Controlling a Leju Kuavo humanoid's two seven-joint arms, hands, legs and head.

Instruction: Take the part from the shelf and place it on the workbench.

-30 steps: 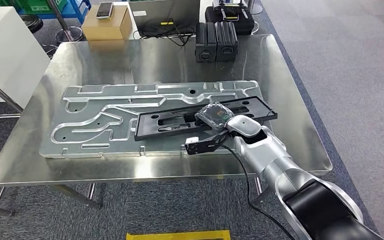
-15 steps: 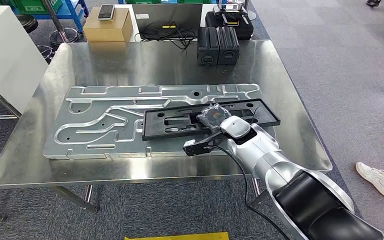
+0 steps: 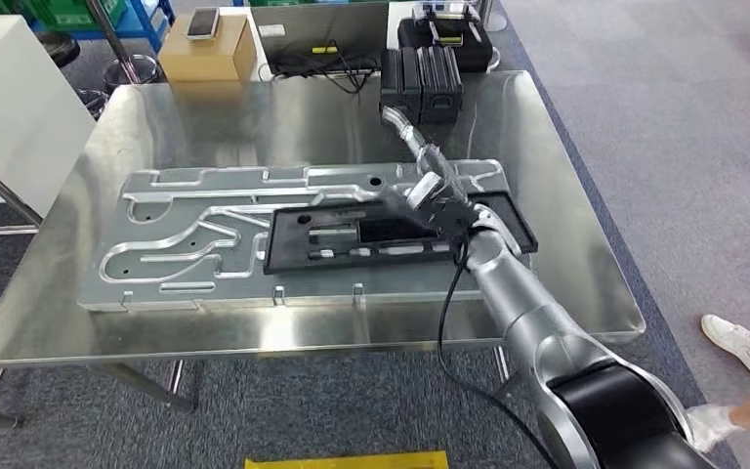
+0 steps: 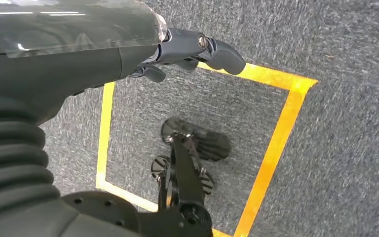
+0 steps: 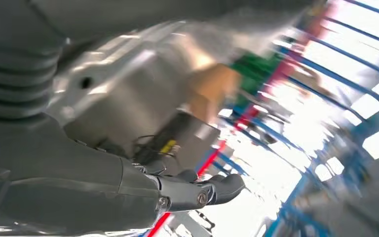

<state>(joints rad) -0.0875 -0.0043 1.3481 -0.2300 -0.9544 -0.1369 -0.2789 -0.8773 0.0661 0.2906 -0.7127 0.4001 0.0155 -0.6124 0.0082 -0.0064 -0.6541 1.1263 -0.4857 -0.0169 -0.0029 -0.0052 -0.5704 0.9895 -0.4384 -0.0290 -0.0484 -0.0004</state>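
Steel workbench (image 3: 283,117) carries a long silver plate (image 3: 205,230) lengthwise, and the black part (image 3: 352,239) lies on it toward the right edge. Right hand (image 3: 428,186) hovers above the part's right end, fingers spread and holding nothing. Left hand (image 4: 197,49) hangs over the floor, fingers loosely apart, empty. Placement looks done; next, the arm likely needs only to draw clear.

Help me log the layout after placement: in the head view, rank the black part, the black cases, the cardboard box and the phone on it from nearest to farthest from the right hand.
1. black part: directly under and beside the right hand, on the aluminium plate.
2. black cases: at the table's far edge, beyond the hand.
3. cardboard box: off the table's far left corner.
4. phone: on top of that box; too close to the box to separate.
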